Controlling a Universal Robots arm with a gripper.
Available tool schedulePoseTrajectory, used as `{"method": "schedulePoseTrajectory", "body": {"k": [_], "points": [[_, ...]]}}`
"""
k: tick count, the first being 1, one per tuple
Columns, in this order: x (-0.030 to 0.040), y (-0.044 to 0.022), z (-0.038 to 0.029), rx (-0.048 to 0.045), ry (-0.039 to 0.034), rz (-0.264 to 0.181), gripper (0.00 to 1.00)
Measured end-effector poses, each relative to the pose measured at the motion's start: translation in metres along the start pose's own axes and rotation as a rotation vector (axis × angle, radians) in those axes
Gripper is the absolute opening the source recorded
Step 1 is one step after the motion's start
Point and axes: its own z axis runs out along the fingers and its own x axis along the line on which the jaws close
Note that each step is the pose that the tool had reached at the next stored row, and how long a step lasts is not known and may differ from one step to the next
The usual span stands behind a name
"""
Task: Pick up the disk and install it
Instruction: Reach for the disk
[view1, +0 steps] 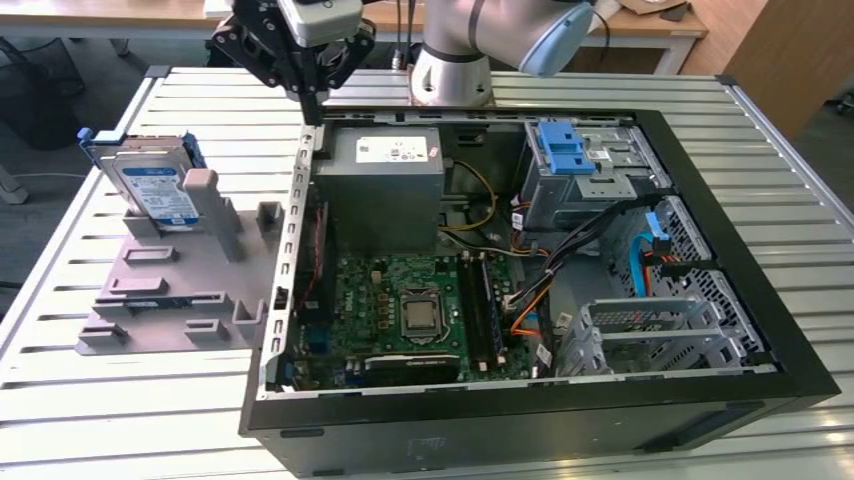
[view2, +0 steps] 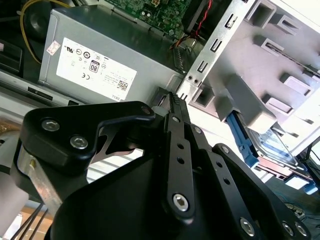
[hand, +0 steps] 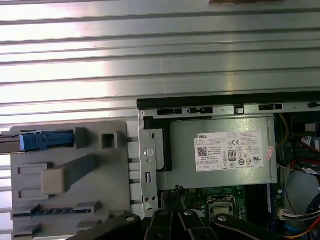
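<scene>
Pincer (view1: 315, 112) tips are pressed together on nothing, hanging just over the rim of the open computer case (view1: 534, 435). It is right by the grey power supply (view1: 387, 165), which sits inside the case along with the green motherboard (view1: 407, 310) and a blue-latched drive cage (view1: 587, 160). Off to the pincer's side, outside the case toward the exterior view's left, the disk (view1: 150, 190) stands on edge in the grey plastic stand (view1: 200, 265), untouched.

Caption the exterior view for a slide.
Gripper hovers at the open computer case's rim; the disk stands upright in the grey stand.
</scene>
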Motion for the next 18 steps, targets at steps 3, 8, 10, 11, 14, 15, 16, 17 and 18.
{"method": "schedulePoseTrajectory", "body": {"k": [3,8,10,11,14,15,16,17,18], "points": [[0.0004,0.0000,0.0000,0.0001,0.0003,0.000,0.11],[0.0013,0.0000,0.0004,0.0001,0.0008,0.000,0.11],[0.0017,0.0000,0.0006,0.0001,0.0012,0.000,0.11],[0.0018,0.0000,0.0007,0.0000,0.0011,0.000,0.11],[0.0023,0.0000,0.0007,0.0000,0.0010,0.000,0.11],[0.0027,-0.0001,0.0007,-0.0001,0.0010,0.000,0.11],[0.0032,-0.0001,0.0007,0.0000,0.0011,0.000,0.11],[0.0036,-0.0001,0.0006,0.0000,0.0011,0.000,0.11],[0.0040,-0.0001,0.0006,0.0001,0.0011,0.000,0.11]]}}
